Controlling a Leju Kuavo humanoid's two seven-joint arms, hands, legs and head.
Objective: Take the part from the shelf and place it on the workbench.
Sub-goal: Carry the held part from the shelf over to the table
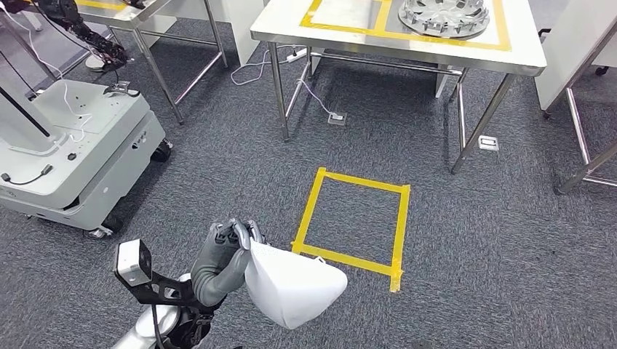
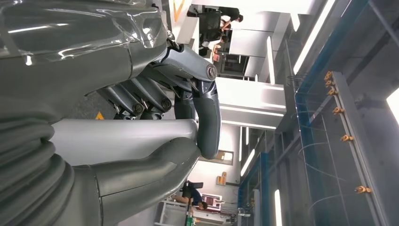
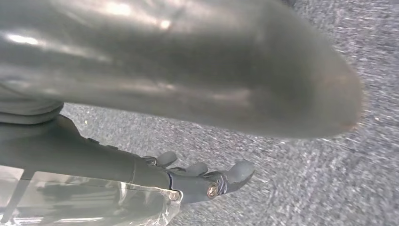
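Left hand [image 1: 233, 243], low in the head view, grips a white curved part [image 1: 295, 285] by its upper edge; the part hangs out to the right of the fingers, clear of the floor. Left wrist view confirms it: thumb [image 2: 209, 120] and dark fingers [image 2: 141, 99] close on the edge of a pale slab, a fingertip pinch, not a firm wrap.

Largest to smallest:
- Grey carpet floor [image 1: 218, 182] between robot and goal.
- White workbench [image 1: 291, 29] on steel legs, far ahead, marked with yellow tape. A round silver ribbed disc [image 1: 444, 16] sits in the right taped box; the left taped box [image 1: 342, 11] looks free, though its far side is cut off.
- White wheeled cart [image 1: 73, 160] to the left, cables trailing over it.
- Yellow tape square [image 1: 353, 222] on the floor, just ahead of the part.
- Right hand [image 3: 207, 176], fingers spread over carpet, holding nothing.

Judgement: carry phase, part off the shelf, placement not yet done. The tape square is likely the standing mark. To do this well:
1. Square up to the bench and keep away from the cart and its cables.
2. Hold the grip steady; the part is held at 1 edge and could swing or slip while walking.
3. Aim for the left box, away from the disc.
4. Rest the part flat on the top before the fingers loosen.
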